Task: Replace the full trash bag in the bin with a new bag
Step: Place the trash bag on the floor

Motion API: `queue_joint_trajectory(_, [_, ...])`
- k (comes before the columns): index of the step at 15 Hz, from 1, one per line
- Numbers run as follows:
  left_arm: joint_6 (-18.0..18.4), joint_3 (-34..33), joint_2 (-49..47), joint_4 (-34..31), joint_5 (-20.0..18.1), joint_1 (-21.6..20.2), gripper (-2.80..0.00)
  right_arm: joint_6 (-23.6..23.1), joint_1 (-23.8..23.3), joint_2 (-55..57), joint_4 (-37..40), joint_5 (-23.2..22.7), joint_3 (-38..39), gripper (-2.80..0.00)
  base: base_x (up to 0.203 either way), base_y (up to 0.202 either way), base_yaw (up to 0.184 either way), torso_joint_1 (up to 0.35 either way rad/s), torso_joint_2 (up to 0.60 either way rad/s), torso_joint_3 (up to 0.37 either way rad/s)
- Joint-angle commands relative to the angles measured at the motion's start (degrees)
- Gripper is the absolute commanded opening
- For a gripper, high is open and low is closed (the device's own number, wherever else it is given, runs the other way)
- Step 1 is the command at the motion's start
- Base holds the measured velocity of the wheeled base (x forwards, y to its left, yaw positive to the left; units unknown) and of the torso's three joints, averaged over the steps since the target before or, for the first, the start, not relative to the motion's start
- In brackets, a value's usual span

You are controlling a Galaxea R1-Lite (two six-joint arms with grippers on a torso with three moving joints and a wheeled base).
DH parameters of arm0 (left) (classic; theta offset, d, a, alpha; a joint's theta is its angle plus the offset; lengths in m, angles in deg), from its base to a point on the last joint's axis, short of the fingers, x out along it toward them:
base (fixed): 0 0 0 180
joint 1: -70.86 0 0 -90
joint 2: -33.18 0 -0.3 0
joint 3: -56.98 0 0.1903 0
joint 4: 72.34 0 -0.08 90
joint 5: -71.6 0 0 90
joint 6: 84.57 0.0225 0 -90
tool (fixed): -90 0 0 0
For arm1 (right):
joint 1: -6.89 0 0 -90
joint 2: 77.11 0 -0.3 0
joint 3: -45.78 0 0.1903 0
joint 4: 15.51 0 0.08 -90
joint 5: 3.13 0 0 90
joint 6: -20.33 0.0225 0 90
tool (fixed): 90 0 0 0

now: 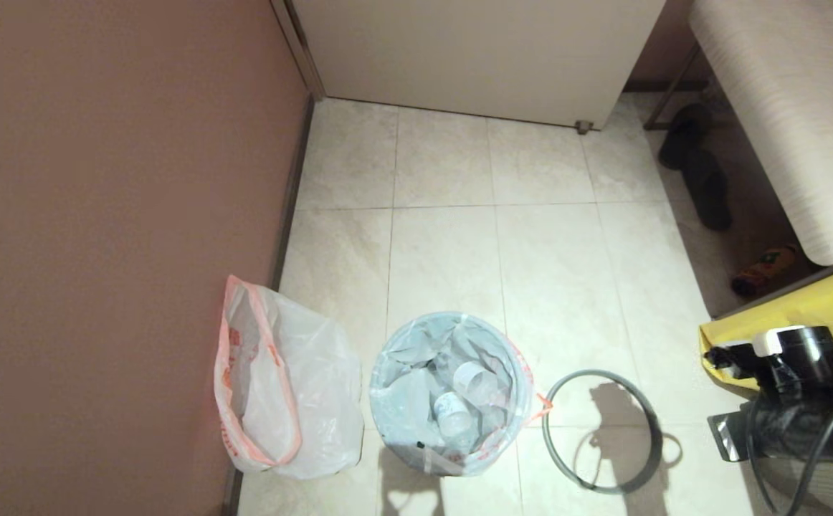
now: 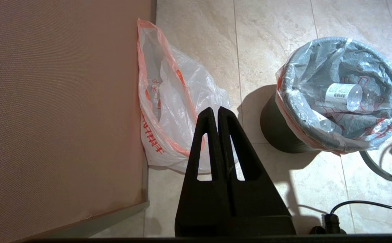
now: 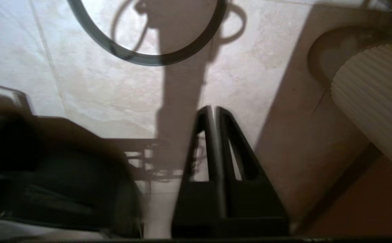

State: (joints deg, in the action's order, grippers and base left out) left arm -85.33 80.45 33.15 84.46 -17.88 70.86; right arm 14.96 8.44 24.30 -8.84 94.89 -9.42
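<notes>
Head view: bin [image 1: 416, 459] sits at about 6 o'clock on the tile floor [image 1: 459, 179], full trash bag [image 1: 452, 387] still inside w/ its pink rim folded over the edge, cups & a bottle showing thru the film. Grey hoop [image 1: 603, 430] lies flat on the floor just beside the bin at 3 o'clock, so I judge the rim is already off. New bag [image 1: 280, 387] slumps against the wall [image 1: 101, 215] at 9 o'clock of the bin, near but not touching as far as I can tell.

Right gripper [image 3: 213, 109]: fingers pressed together, holding nothing, above bare floor near the hoop; the arm shows at 4 o'clock by the yellow bag [image 1: 811, 308]. Left gripper [image 2: 215, 111]: fingers pressed together, empty, hanging over the new bag.

Step in hand, I reckon: lifting the full bag out. Next move needs fingers spread, then a pinch on the bag's rim at the bin edge and a straight pull up. Film is thin, may tear or snag.
</notes>
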Motion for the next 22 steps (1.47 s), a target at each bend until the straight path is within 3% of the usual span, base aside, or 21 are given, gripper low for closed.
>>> queue_joint_trajectory(1, [0.0, 0.0, 0.0, 0.0, 0.0, 0.0, -2.8, 0.9, 1.6, -8.3, 3.0, 0.0, 0.9, -2.8, 0.0, 0.0, 0.0, 0.0, 0.0, 0.0])
queue_joint_trajectory(5, [0.0, 0.0, 0.0, 0.0, 0.0, 0.0, -2.8, 4.0, 2.7, -17.7, 9.9, -0.4, 1.0, -2.8, 0.0, 0.0, 0.0, 0.0, 0.0, 0.0])
queue_joint_trajectory(9, [0.0, 0.0, 0.0, 0.0, 0.0, 0.0, -2.8, 4.4, 3.4, -20.6, 10.5, -0.8, 1.1, -2.8, 0.0, 0.0, 0.0, 0.0, 0.0, 0.0])
queue_joint_trajectory(11, [0.0, 0.0, 0.0, 0.0, 0.0, 0.0, -2.8, 6.7, 3.8, -20.8, 10.5, -3.9, 0.8, -2.8, 0.0, 0.0, 0.0, 0.0, 0.0, 0.0])
queue_joint_trajectory(13, [0.0, 0.0, 0.0, 0.0, 0.0, 0.0, -2.8, 7.4, 3.8, -19.7, 10.1, -6.8, 0.3, -2.8, 0.0, 0.0, 0.0, 0.0, 0.0, 0.0])
queue_joint_trajectory(16, [0.0, 0.0, 0.0, 0.0, 0.0, 0.0, -2.8, 13.8, 5.8, -15.0, 9.8, -7.8, -2.4, -2.8, 0.0, 0.0, 0.0, 0.0, 0.0, 0.0])
queue_joint_trajectory(18, [0.0, 0.0, 0.0, 0.0, 0.0, 0.0, -2.8, 14.9, 6.4, -9.7, 9.8, -9.1, -4.9, -2.8, 0.0, 0.0, 0.0, 0.0, 0.0, 0.0])
queue_joint_trajectory(22, [0.0, 0.0, 0.0, 0.0, 0.0, 0.0, -2.8, 21.1, 8.8, -2.6, 9.8, -15.5, -11.9, -2.8, 0.0, 0.0, 0.0, 0.0, 0.0, 0.0])
